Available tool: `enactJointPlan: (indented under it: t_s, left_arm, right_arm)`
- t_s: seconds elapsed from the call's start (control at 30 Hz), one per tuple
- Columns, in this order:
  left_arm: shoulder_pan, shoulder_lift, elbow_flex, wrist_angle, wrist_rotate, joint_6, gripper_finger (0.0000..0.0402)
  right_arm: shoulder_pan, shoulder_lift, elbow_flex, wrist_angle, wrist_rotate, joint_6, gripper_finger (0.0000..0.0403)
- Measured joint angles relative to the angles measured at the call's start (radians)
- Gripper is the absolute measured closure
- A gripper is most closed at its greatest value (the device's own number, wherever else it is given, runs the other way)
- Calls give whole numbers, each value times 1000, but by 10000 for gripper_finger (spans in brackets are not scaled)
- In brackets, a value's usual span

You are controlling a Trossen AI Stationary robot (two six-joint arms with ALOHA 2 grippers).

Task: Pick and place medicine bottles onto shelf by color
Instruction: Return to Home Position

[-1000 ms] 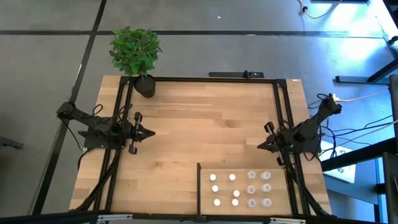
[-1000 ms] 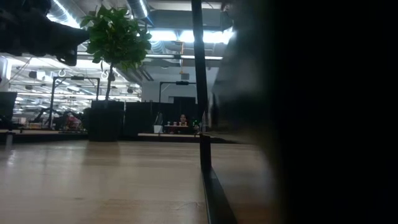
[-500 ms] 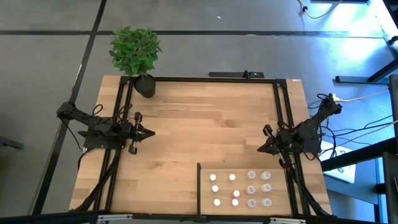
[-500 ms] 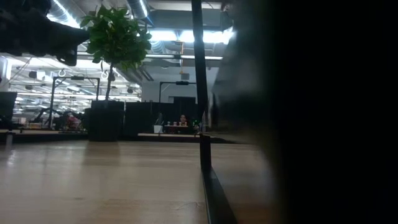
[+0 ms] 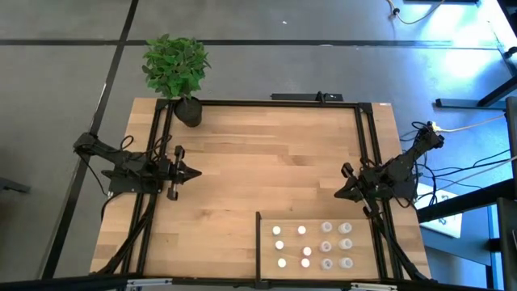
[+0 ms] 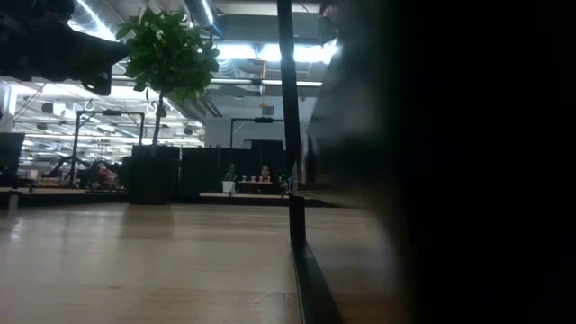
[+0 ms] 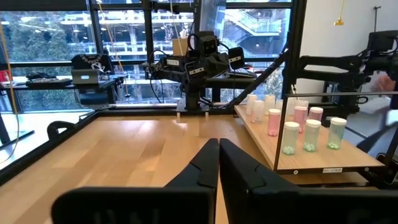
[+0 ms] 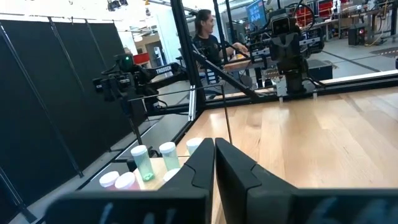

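Your medicine bottles (image 5: 326, 246) stand upright on the shelf (image 5: 311, 218), left end effector (image 5: 194, 172) and right end effector (image 5: 338, 191) closed, empty.

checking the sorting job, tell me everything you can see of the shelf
The shelf is a flat rectangular panel of pale, plain wood with a thin black strip along its edge. It lies on the table on the right arm's side, and seems slightly raised in the left wrist view. Small bottles stand upright on it in neat rows, with green-filled, pink and white ones grouped by colour. The left gripper and right gripper are clear of it.
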State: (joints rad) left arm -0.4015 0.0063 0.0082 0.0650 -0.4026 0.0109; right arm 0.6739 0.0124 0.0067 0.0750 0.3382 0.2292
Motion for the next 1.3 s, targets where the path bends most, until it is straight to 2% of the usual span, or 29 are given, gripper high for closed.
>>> enactJointPlan:
  t_s: [0.43, 1.3]
  left_arm:
    - [0, 0, 0, 0, 0, 0, 374]
    - [0, 0, 0, 0, 0, 0, 372]
  right_arm:
    - [0, 0, 0, 0, 0, -1, 387]
    - [0, 0, 0, 1, 0, -1, 386]
